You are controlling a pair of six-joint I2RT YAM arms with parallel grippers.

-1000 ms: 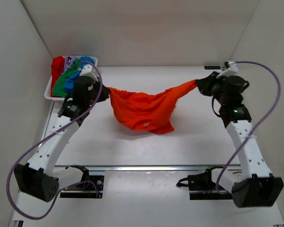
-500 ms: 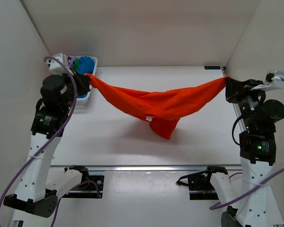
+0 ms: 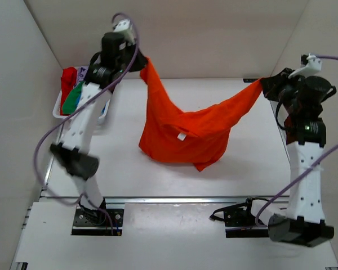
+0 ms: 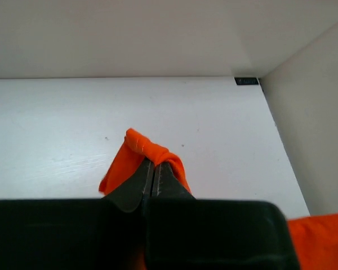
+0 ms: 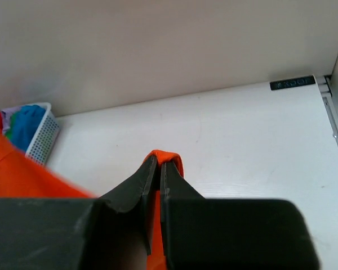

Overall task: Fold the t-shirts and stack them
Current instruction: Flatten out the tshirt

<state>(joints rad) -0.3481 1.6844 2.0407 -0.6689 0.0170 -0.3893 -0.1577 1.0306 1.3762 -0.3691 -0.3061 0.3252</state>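
An orange t-shirt (image 3: 186,132) hangs spread between my two grippers above the middle of the table, a white label showing near its centre. My left gripper (image 3: 142,61) is raised high at the back left, shut on one corner of the orange cloth (image 4: 138,145). At the back right my right gripper (image 3: 265,85) is shut on the other corner (image 5: 168,154). The shirt's lower hem sags down towards the table top. Other t-shirts, red (image 3: 69,79), green (image 3: 73,100) and blue (image 5: 28,121), lie bunched in the tray.
The white plastic tray (image 3: 57,111) stands at the back left corner, partly hidden by the left arm. White walls close in the table on the left, back and right. A metal rail (image 3: 169,198) runs along the near edge by the arm bases.
The left arm has swung up and towards the back, lifting its corner of the orange t-shirt high. The shirt now hangs deeper, less stretched sideways. The right gripper has shifted slightly inward.
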